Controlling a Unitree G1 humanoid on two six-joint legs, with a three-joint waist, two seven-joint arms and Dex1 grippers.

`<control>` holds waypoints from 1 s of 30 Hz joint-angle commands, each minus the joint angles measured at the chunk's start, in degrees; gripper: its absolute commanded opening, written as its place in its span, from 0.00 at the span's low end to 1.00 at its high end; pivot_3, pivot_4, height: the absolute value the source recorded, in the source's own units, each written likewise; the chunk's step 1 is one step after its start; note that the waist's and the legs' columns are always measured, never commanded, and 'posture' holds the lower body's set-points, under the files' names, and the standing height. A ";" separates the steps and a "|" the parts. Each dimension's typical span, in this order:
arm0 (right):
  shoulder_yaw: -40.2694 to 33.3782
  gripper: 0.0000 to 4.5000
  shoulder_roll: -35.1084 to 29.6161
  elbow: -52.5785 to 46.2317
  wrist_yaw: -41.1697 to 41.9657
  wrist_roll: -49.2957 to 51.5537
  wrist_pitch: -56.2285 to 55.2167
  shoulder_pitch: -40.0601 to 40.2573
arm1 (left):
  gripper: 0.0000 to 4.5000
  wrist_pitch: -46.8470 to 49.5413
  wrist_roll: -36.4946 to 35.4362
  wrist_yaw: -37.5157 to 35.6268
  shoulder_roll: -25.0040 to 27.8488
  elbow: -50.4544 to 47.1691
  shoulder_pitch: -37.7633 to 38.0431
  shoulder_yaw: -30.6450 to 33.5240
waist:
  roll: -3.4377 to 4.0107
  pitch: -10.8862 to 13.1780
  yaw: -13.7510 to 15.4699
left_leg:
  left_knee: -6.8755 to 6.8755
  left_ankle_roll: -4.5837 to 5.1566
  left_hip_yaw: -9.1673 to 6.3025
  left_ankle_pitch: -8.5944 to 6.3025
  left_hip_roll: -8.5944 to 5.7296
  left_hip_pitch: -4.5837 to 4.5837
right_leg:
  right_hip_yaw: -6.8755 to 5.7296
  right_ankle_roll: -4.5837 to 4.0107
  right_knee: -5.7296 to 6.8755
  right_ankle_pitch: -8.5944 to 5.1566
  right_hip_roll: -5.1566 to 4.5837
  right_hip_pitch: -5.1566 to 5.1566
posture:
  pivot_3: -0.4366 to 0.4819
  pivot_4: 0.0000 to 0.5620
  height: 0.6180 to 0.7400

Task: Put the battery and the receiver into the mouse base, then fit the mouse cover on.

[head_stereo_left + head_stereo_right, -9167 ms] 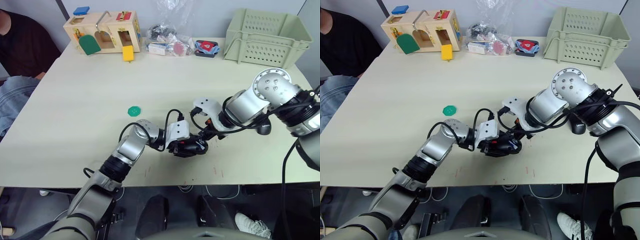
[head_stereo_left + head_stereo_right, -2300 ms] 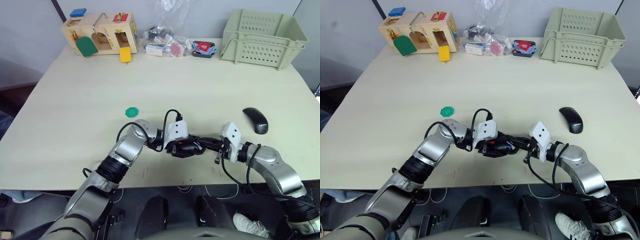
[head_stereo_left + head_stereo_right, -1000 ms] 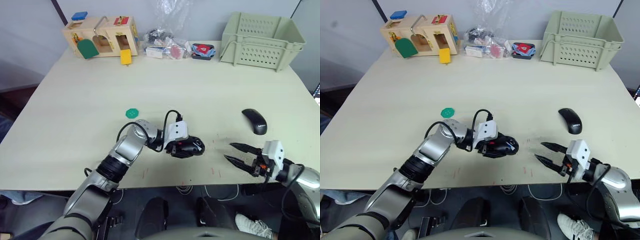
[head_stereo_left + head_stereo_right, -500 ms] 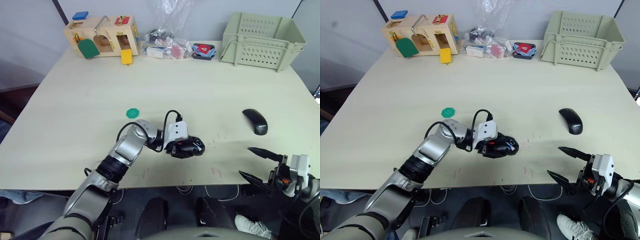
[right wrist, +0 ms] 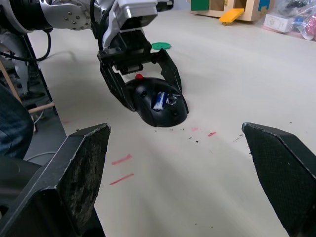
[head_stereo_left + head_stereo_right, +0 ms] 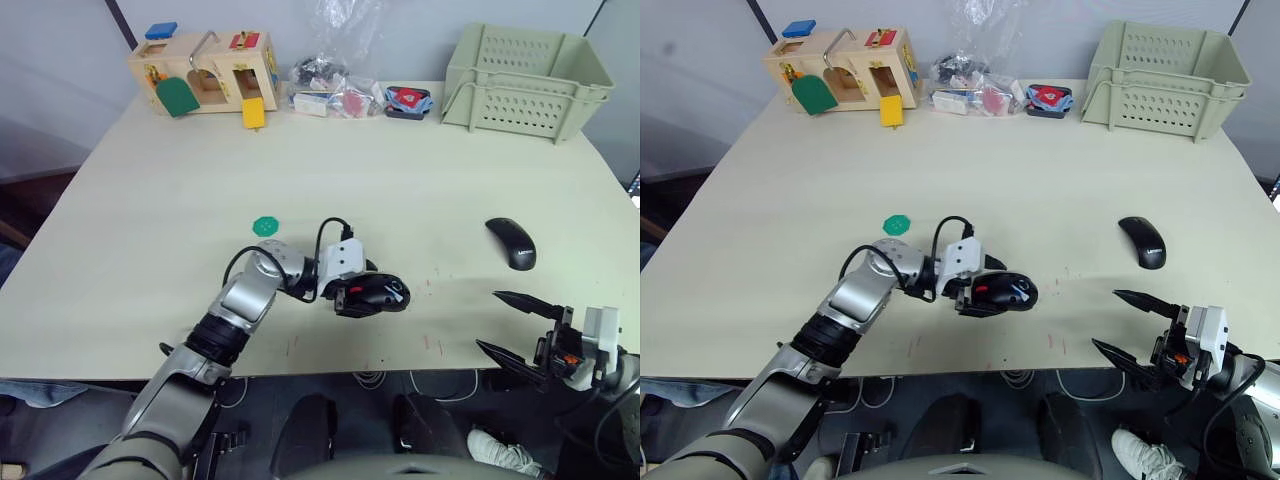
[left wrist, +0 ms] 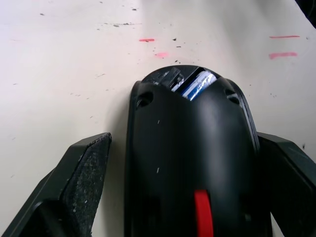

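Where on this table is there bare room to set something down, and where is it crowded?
Bare: the wide stretch between the green disc and the back-edge clutter, and the strip between the mouse base and the mouse cover. Crowded: the back edge, with wooden box, plastic bags and crate, and around the left claw.

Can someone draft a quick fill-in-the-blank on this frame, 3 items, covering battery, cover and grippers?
1. The blue battery lies inside the mouse ____.
2. The mouse cover lies on the table, nearer the ____ gripper.
3. The left gripper has one finger on each side of the mouse base, while the right gripper is open and holds ____.

Missing words: base; right; nothing
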 commanded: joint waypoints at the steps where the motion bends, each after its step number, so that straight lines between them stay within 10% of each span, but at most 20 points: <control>1: -0.96 1.00 0.73 -0.29 0.96 1.60 -1.22 -0.19 | 0.99 -3.12 -5.81 -1.40 -0.17 -4.10 1.46 4.84 | 0.01 0.01 0.04 | 0.00 0.00 0.01 0.00 0.00 0.00 | 0.00 0.00 0.00 0.00 -0.01 0.00 | 0.48 0.27 1.00; 30: -7.04 1.00 -1.50 10.83 -21.02 -5.59 8.28 -13.29 | 0.99 -5.55 -26.63 -8.17 15.86 -18.25 25.07 29.42 | 0.19 0.13 -0.09 | -0.05 -0.01 0.09 0.00 0.04 0.01 | -0.04 -0.02 -0.01 -0.01 -0.09 -0.01 | 0.48 0.27 1.00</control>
